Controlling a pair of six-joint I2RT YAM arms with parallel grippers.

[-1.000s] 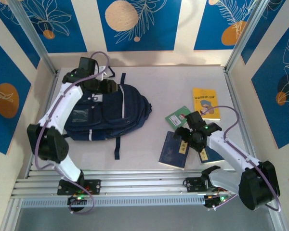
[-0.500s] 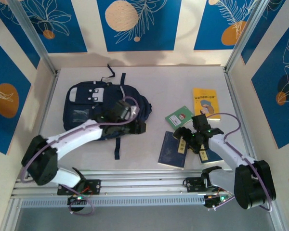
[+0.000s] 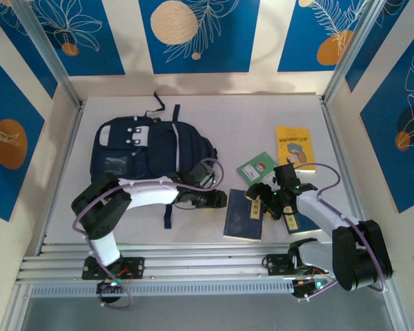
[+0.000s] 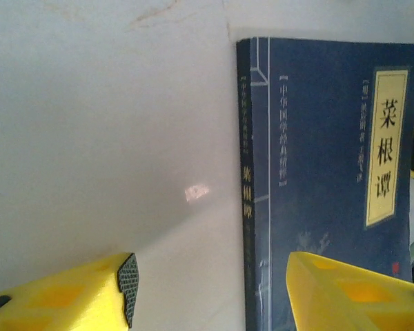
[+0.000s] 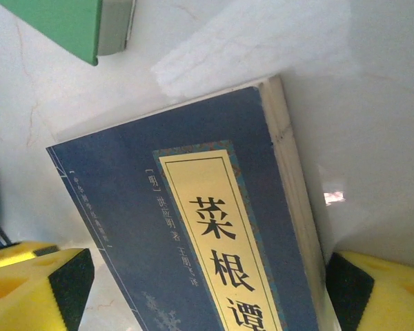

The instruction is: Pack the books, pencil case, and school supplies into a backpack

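1. The navy book (image 3: 243, 215) lies flat on the table (image 3: 221, 124), right of the backpack (image 3: 148, 155). Its long axis runs from the near edge to the far one.
2. The right gripper (image 3: 257, 205) hangs over it, jaws apart across its width and gripping nothing. The left gripper (image 3: 219, 200), also spread and empty, sits just beside the spine.
3. Half a second earlier the left gripper was over the backpack's lower edge; it has since swung across to the book.
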